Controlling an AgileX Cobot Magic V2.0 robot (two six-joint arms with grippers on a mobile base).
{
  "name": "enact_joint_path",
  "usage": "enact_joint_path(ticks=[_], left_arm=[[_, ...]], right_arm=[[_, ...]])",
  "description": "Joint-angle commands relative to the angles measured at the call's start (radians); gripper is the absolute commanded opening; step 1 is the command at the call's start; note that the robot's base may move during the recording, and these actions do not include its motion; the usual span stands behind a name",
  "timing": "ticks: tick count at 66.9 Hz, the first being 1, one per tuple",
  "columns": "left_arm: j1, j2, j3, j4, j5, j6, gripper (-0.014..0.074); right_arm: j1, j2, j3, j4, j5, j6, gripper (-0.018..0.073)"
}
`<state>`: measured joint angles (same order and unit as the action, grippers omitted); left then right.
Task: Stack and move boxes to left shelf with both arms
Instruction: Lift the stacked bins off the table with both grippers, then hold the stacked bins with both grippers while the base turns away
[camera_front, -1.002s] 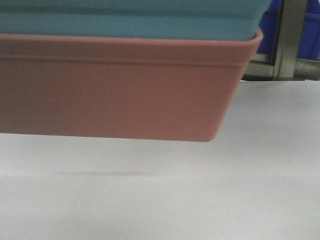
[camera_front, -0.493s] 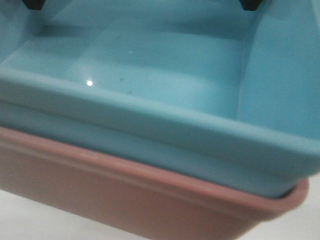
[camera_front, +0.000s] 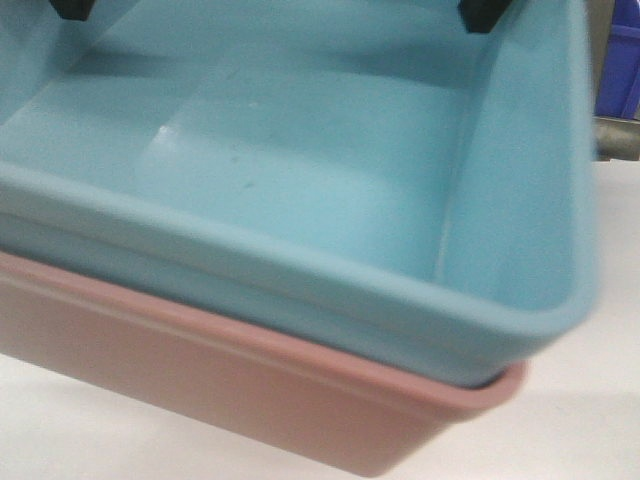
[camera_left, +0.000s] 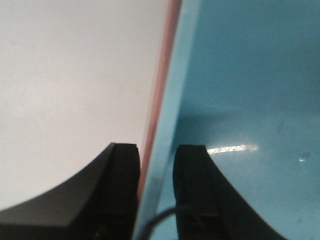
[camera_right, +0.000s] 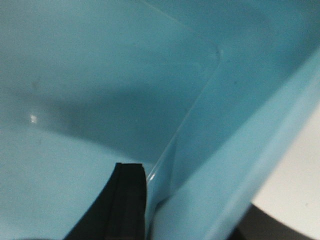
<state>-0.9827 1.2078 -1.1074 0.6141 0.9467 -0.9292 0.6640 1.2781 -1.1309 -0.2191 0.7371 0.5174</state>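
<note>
The light blue box (camera_front: 300, 170) sits nested inside the salmon pink box (camera_front: 250, 385), and the stack fills the front view, tilted down to the right above the white table. My left gripper (camera_left: 156, 167) is shut on the stack's side wall, one finger (camera_left: 120, 175) outside by the pink rim (camera_left: 167, 60) and the other inside the blue box (camera_left: 250, 100). My right gripper (camera_right: 195, 210) is shut on the opposite blue wall (camera_right: 240, 150), with its inner finger (camera_right: 129, 195) inside the box. Both grippers' tips show at the top of the front view. The left shelf is out of view.
The white tabletop (camera_front: 590, 400) lies under and to the right of the stack. At the right edge of the front view a dark blue crate (camera_front: 622, 60) stands behind a steel rail (camera_front: 615, 135).
The stack has dropped in the front view, from a side-on view of the pink wall to a look down into the blue box. In the last half second its right end moved left.
</note>
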Motion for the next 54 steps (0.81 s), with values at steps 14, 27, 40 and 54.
enact_joint_path(ticks=[14, 27, 40, 54], left_arm=[[-0.024, 0.047, -0.063, 0.127, -0.237, -0.159, -0.0009], [-0.024, 0.122, -0.138, 0.129, -0.215, -0.166, -0.0008], [-0.013, 0.169, -0.185, 0.136, -0.197, -0.166, -0.0009], [-0.005, 0.183, -0.185, 0.148, -0.199, -0.166, -0.0009]], right_arm=[[0.085, 0.120, -0.178, 0.017, -0.213, -0.046, 0.0057], [0.115, 0.167, -0.210, 0.016, -0.215, -0.046, 0.0057], [0.115, 0.170, -0.210, 0.016, -0.221, -0.046, 0.0057], [0.115, 0.170, -0.210, 0.016, -0.224, -0.046, 0.0057]])
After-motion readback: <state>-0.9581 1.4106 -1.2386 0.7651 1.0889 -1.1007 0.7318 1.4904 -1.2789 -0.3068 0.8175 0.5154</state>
